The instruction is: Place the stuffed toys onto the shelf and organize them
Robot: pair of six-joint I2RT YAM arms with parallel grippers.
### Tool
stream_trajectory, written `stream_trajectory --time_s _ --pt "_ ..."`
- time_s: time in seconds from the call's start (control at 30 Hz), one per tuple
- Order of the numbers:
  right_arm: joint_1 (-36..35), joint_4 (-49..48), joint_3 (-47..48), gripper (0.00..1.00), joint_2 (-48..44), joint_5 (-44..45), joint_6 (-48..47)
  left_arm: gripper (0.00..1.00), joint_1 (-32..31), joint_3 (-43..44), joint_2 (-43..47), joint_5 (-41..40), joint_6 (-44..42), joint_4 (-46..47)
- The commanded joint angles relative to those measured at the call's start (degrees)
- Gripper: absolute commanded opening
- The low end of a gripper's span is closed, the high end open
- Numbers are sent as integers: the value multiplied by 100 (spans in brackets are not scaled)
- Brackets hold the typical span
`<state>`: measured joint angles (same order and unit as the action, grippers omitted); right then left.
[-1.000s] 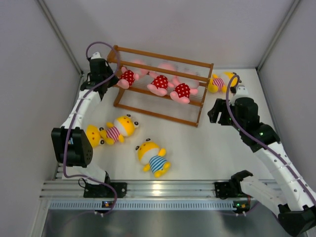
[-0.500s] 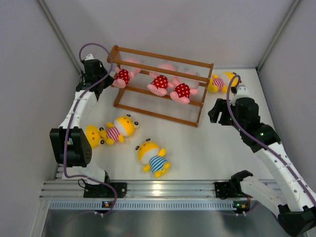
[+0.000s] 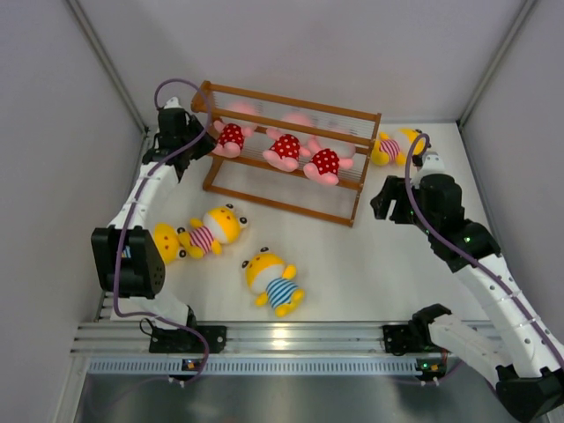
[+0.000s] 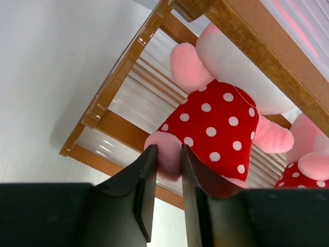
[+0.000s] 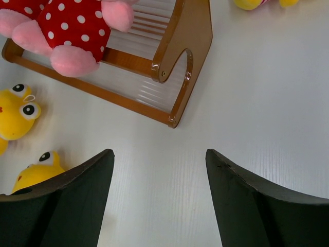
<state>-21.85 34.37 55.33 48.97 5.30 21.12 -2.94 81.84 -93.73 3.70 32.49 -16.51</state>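
My left gripper (image 3: 201, 141) is at the left end of the brown wooden shelf (image 3: 291, 113). In the left wrist view it (image 4: 167, 153) is opening around the pink foot of a pink toy in a red dotted outfit (image 4: 221, 123), which lies on the middle tier (image 3: 231, 137). Two more pink dotted toys (image 3: 285, 148) (image 3: 324, 162) lie on that tier. My right gripper (image 3: 385, 199) is open and empty over the table right of the shelf (image 5: 159, 152). A yellow toy in pink stripes (image 3: 211, 231) and one in blue stripes (image 3: 275, 284) lie on the table in front.
Another yellow toy in pink stripes (image 3: 392, 146) lies on the table behind the shelf's right end. A yellow plush head (image 3: 166, 241) lies against the left toy. Grey walls close in the left, right and back. The shelf's right side frame (image 5: 190, 36) is just ahead of my right gripper.
My left gripper drew the pink toy a little leftward along the tier, then moved it back right. The right arm has not moved.
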Motion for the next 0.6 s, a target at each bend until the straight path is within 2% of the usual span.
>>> stream_trajectory --time_s 0.0,0.03,0.1,0.13,0.23,0.3,0.4,0.57 --pt "84 43 127 73 -37 -3 58 32 -5 -54 311 -150 -199 351" --pt "101 61 118 74 -28 67 58 34 -5 -107 338 -307 -225 342" --pt "171 157 110 75 16 155 93 49 -5 -160 408 -668 -252 254" --pt "224 184 101 76 33 173 111 52 -5 -160 417 -713 -287 219" --pt "619 184 57 77 112 -54 146 59 4 -195 496 -626 -392 175" --pt "1187 27 -4 78 148 -771 164 61 4 -186 566 -415 -559 175" --pt "2057 -526 -66 78 367 -1581 392 70 4 -134 637 -458 -753 44" --pt "2896 -1783 -66 78 1340 -2138 1015 80 4 112 803 -564 -1200 -238"
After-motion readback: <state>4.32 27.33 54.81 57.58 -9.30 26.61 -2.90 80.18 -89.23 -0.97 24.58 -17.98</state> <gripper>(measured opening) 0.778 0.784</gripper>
